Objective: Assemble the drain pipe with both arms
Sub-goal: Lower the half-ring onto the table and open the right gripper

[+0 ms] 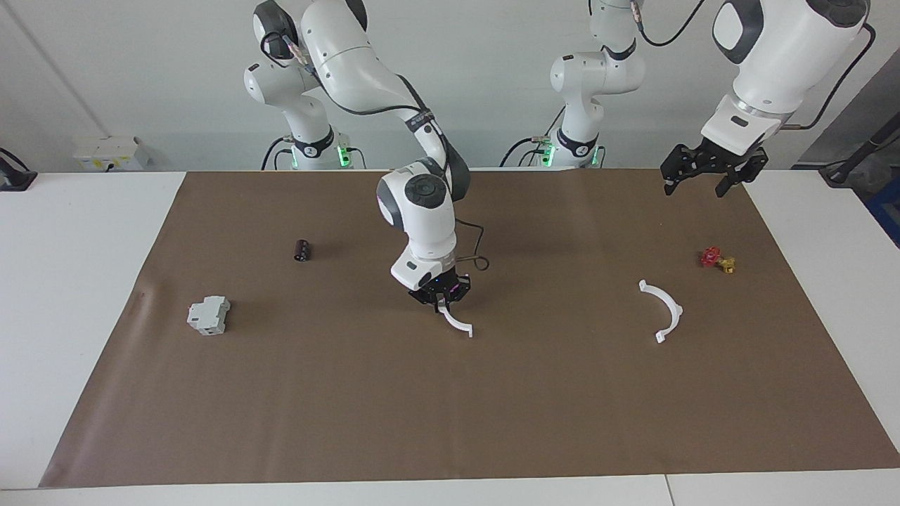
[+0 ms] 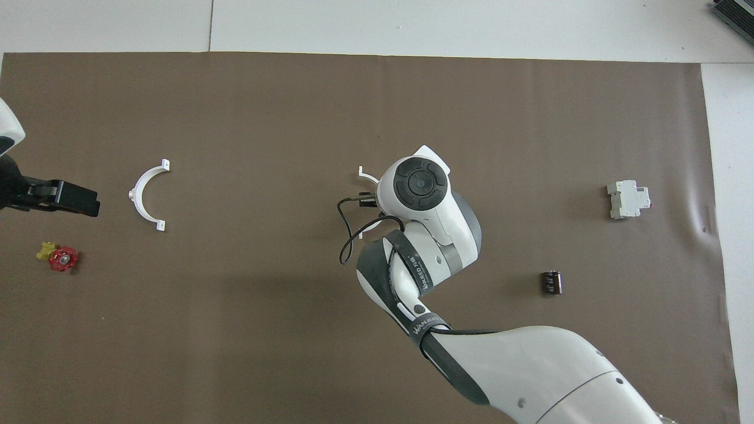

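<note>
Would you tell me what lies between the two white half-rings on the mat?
Nothing: in the overhead view, only bare brown mat separates the half-ring lying flat from the one held by the right gripper.

My right arm [image 1: 394, 105] reaches out over the middle of the table, wrist bent straight down, the right gripper [image 1: 440, 303] low and clamped tight. My left arm [image 1: 773, 49] waits raised at its own end, the left gripper [image 1: 705, 184] hanging with fingers spread wide.
</note>
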You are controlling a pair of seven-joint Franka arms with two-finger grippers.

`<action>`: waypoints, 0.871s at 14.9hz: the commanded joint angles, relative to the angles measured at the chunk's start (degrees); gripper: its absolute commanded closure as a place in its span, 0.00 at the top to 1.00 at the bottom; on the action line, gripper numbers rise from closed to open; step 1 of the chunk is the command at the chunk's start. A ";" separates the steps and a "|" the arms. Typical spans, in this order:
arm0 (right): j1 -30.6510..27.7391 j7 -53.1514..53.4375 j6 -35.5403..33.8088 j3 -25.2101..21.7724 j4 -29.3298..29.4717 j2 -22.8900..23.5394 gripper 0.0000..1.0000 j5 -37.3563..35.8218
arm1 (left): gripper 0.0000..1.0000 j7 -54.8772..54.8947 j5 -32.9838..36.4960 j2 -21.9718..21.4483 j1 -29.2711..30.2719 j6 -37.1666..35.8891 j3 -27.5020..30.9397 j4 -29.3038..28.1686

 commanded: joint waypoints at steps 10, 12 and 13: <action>1.23 1.39 1.64 -0.23 -0.57 -1.24 1.00 -0.95 | 1.00 -0.42 -0.56 0.62 0.68 -0.52 -0.28 0.94; 0.61 1.31 -0.73 -0.84 -0.57 -4.31 1.00 -0.86 | 1.00 -0.42 -0.56 0.71 0.68 -0.35 -0.28 0.77; -0.08 1.22 -1.52 -1.02 -0.57 -6.06 1.00 -0.86 | 1.00 -0.33 -0.56 0.71 0.68 -0.17 -0.28 0.68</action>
